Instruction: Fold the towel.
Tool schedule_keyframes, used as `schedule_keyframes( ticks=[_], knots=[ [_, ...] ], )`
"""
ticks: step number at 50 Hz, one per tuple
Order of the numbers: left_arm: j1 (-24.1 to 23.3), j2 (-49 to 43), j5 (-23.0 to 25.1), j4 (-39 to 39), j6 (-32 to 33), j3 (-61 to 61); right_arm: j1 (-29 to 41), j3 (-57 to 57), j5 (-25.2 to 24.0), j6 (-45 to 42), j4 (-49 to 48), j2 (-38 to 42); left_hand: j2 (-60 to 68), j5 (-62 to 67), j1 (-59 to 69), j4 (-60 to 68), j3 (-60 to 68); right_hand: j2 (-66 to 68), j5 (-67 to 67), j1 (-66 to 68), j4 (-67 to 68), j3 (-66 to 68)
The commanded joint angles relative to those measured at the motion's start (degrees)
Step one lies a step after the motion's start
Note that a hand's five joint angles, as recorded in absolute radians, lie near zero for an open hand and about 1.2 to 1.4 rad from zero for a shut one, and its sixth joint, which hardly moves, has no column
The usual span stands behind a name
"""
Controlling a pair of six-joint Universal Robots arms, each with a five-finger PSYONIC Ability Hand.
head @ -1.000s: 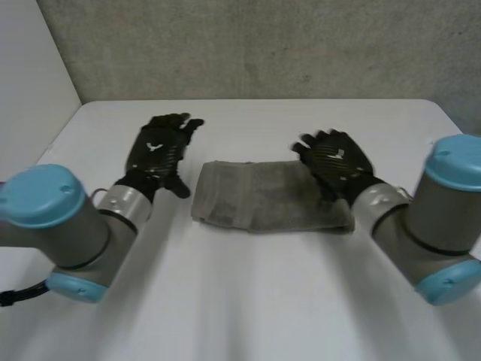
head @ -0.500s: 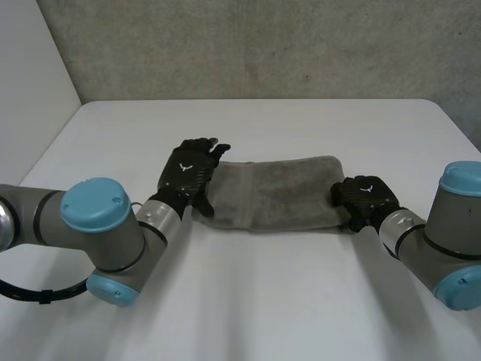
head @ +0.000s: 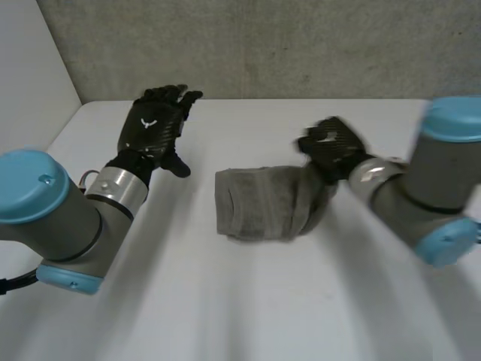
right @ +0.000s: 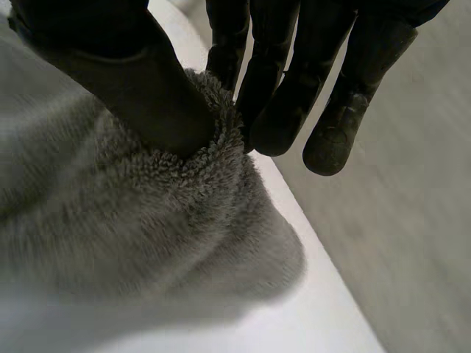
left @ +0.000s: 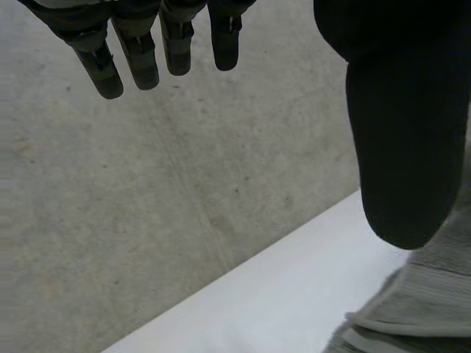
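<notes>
Head view: we swung one end of the towel (head: 263, 204) leftward, pinched in our right hand (head: 331, 147), starting the fold; our left hand (head: 154, 128), released, drew back off it.

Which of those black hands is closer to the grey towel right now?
The right hand: it pinches the towel at one end between thumb and fingers. The left hand hovers apart from the towel's other end, fingers straight.

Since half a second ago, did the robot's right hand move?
Yes. The right hand, pinching the towel by its end, has moved closer to the far edge of the table and toward the robot's left, doubling the towel over.
</notes>
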Motion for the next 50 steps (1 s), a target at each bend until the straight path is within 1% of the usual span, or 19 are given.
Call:
schedule_keyframes(
  ticks=[1,6,7,8,9,13,14,15,16,17,18,21,23,26,30,34,40,44,50],
  knots=[
    [0.6,0.2,-2.3,-0.1,-0.1,-0.1,15.0,-7.3,-2.6,-10.0,0.6,13.0,0.4,-1.7,0.2,0.5,0.5,4.9,4.2,6.8,3.6,3.4],
    [0.6,0.1,-3.1,0.0,-0.2,-0.2,16.9,-7.2,-2.4,-14.4,0.2,15.1,0.4,-1.7,0.2,0.5,0.5,4.9,4.2,6.8,3.6,3.4],
    [0.6,0.1,-3.1,0.0,-0.2,-0.1,16.7,-6.7,-1.9,-13.7,-0.3,14.9,0.4,-1.7,0.2,0.5,0.5,-6.5,-7.2,-4.6,-7.8,-8.0],
    [0.5,0.1,-3.1,0.0,-0.2,-0.1,16.6,-6.7,-1.9,-13.7,-0.3,14.9,0.4,-1.7,0.2,0.5,0.5,-6.6,-7.3,-4.7,-7.9,-8.1],
    [0.5,0.1,-3.1,0.0,-0.2,-0.1,16.6,-6.1,-1.2,-12.3,-1.3,14.3,0.4,-1.7,0.2,0.5,0.5,-25.6,-26.3,-23.7,-26.9,-27.1],
    [0.4,-0.3,-3.0,0.1,-0.2,0.1,14.8,-2.9,0.4,-6.1,-5.3,8.2,0.4,-1.7,0.2,0.5,0.5,-30.4,-31.0,-28.4,-31.6,-31.8],
    [0.4,-0.3,-3.0,0.1,-0.2,0.1,12.8,0.0,0.8,-2.0,-7.8,4.1,0.4,-1.7,0.2,0.5,0.5,-39.7,-40.3,-37.8,-41.0,-41.2],
    [0.3,-0.4,-3.0,0.2,-0.2,0.6,10.6,2.5,1.2,2.4,-10.5,0.6,0.4,-1.7,0.2,0.5,0.5,-56.1,-56.8,-54.2,-57.4,-57.6],
    [0.3,-0.4,-3.0,0.2,-0.3,1.0,10.6,2.5,1.2,2.4,-10.6,0.6,0.4,-1.7,0.2,0.5,0.5,-56.3,-56.9,-54.3,-57.5,-57.7],
    [0.3,-0.4,-3.0,0.2,-0.3,1.0,8.8,4.3,1.8,6.2,-12.6,-1.2,0.4,-1.7,0.2,0.5,0.5,-65.1,-65.8,-63.2,-66.4,-66.6],
    [0.1,-0.6,-3.0,0.2,-0.3,1.6,7.5,5.3,2.1,9.8,-13.8,-2.1,0.4,-1.7,0.2,0.5,0.5,-65.1,-65.8,-63.2,-66.4,-66.6],
    [-0.6,-2.2,-3.1,0.0,-0.2,3.5,6.6,5.9,2.5,13.4,-13.6,-2.9,0.4,-1.6,0.2,0.5,0.6,-65.1,-65.8,-63.2,-66.4,-66.6],
    [-1.6,-3.7,-3.1,-0.4,-0.1,4.9,5.3,6.1,4.2,18.8,-11.4,-4.5,0.4,-1.6,0.2,0.5,0.6,-65.1,-65.8,-63.2,-66.4,-66.6],
    [-4.3,-6.5,-3.1,-0.6,-0.1,8.1,2.7,5.1,4.6,21.5,-7.1,-4.4,0.4,-1.6,0.2,0.5,0.6,-65.1,-65.8,-63.2,-66.4,-66.6],
    [-7.0,-12.0,-3.0,-2.8,0.0,12.9,1.9,3.6,4.4,22.3,-3.3,-1.8,0.6,-1.5,0.4,0.7,0.7,-65.1,-65.8,-63.2,-66.4,-66.6],
    [-8.4,-15.7,-3.0,-5.9,0.1,16.4,2.1,0.1,4.5,23.0,0.4,4.3,0.6,-1.5,0.4,0.7,0.7,-65.1,-65.8,-63.2,-66.4,-66.6],
    [-10.6,-23.9,-3.1,-10.6,0.1,21.5,2.1,-2.1,4.3,24.2,1.4,9.5,0.6,-1.5,0.4,0.7,0.7,-65.1,-65.8,-63.2,-66.4,-66.6],
    [-10.6,-27.7,-3.2,-10.7,0.3,22.4,2.1,-2.2,4.2,24.2,1.4,11.1,0.9,-1.1,0.7,1.0,1.1,-65.1,-65.8,-63.2,-66.4,-66.6],
    [-10.6,-28.9,-3.3,-11.0,0.4,22.9,2.2,-2.5,4.1,24.2,1.4,11.0,1.1,-1.0,0.9,1.2,1.2,-65.1,-65.8,-63.2,-66.4,-66.6]
  ],
)
